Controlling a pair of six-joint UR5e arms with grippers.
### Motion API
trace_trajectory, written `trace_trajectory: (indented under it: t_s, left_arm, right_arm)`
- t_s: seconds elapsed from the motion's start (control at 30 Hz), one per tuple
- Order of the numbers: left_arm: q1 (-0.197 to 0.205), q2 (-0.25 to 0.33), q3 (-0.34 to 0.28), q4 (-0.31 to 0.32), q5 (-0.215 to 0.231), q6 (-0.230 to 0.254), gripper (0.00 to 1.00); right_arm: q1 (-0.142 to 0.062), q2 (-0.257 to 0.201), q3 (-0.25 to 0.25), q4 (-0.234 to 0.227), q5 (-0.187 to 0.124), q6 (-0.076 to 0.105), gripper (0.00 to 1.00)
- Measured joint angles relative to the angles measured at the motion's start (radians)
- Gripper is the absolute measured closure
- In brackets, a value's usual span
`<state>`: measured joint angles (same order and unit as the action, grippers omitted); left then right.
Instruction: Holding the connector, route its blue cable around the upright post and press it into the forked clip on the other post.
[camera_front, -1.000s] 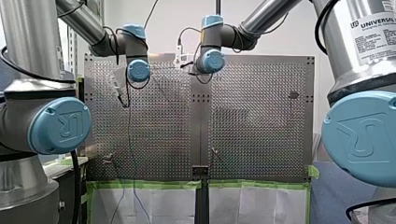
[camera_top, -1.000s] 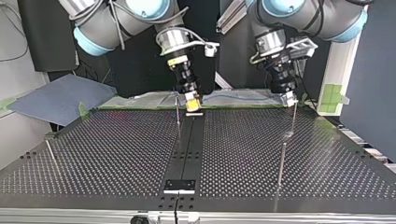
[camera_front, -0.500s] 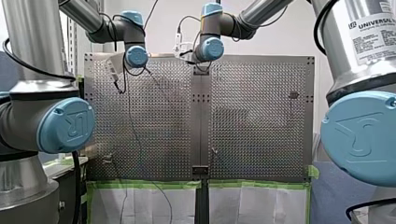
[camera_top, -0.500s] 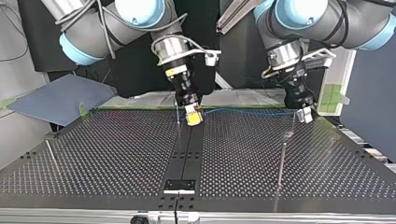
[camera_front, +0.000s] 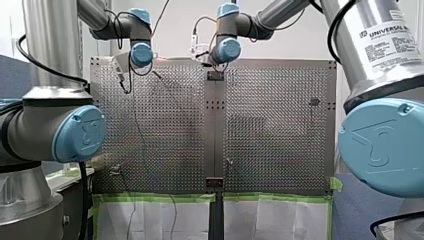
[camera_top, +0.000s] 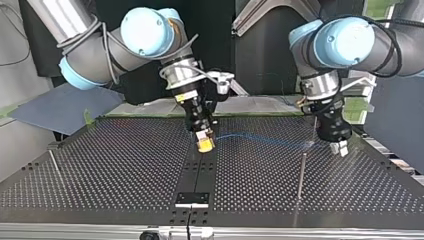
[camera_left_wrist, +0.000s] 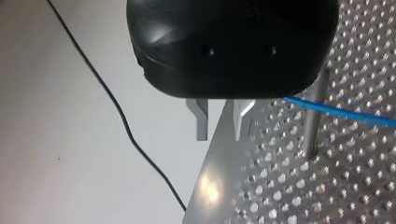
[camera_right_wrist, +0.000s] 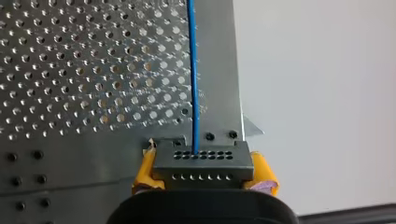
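Observation:
My right gripper (camera_right_wrist: 203, 170) is shut on the dark grey connector (camera_right_wrist: 203, 161), which sits between its yellow pads (camera_right_wrist: 264, 172). The blue cable (camera_right_wrist: 193, 70) runs straight out of the connector over the perforated plate. In the top view the right gripper (camera_top: 205, 144) hangs low over the table's dark centre strip, and the cable (camera_top: 260, 139) stretches from it toward the view's right. There it reaches a thin upright post (camera_top: 314, 130) beside my left gripper (camera_top: 340, 148). In the left wrist view the left gripper (camera_left_wrist: 219, 135) is open and empty at the plate's edge, with the cable (camera_left_wrist: 341, 111) passing the post (camera_left_wrist: 314, 116) beside it.
A second slim post (camera_top: 301, 172) stands nearer the top view's camera, below the left gripper. Another post (camera_top: 53, 162) stands at that view's left edge. A thin black wire (camera_left_wrist: 116, 107) hangs off the table past the left gripper. Green tape (camera_front: 155, 197) borders the near table edge in the front view.
In the top view both grippers have come down and toward the camera. The left gripper has drawn off the post to the view's right. The cable now lies stretched between right gripper and post.

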<state>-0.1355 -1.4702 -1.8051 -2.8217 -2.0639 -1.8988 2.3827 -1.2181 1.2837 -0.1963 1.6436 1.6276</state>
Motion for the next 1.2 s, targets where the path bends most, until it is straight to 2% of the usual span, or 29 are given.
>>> trace_trajectory:
  t_s: [0.1, 0.13, 0.23, 0.5, 0.67, 0.9, 1.2]
  left_arm:
    - [0.028, -0.016, 0.028, -0.028, 0.028, -0.011, 0.56]
    - [0.036, -0.022, 0.036, -0.036, 0.036, -0.015, 0.51]
    - [0.06, -0.044, 0.06, -0.06, 0.06, -0.022, 0.45]
    - [0.129, -0.103, 0.134, -0.099, 0.129, -0.023, 0.43]
    - [0.141, -0.131, 0.176, -0.101, 0.143, -0.019, 0.4]
    - [0.147, -0.157, 0.24, -0.101, 0.161, -0.01, 0.4]
    - [0.141, -0.196, 0.314, -0.11, 0.158, -0.004, 0.4]
  right_arm:
    - [-0.001, 0.025, -0.03, 0.004, -0.011, -0.001, 1.0]
    - [-0.001, 0.033, -0.042, 0.007, -0.013, -0.001, 1.0]
    - [-0.002, 0.047, -0.07, 0.011, -0.017, -0.001, 1.0]
    - [-0.007, 0.057, -0.136, -0.004, -0.022, -0.001, 1.0]
    - [-0.007, 0.072, -0.152, -0.009, -0.027, -0.004, 1.0]
    - [-0.005, 0.107, -0.154, 0.003, -0.027, -0.019, 1.0]
    - [-0.008, 0.135, -0.154, 0.013, -0.028, -0.021, 1.0]
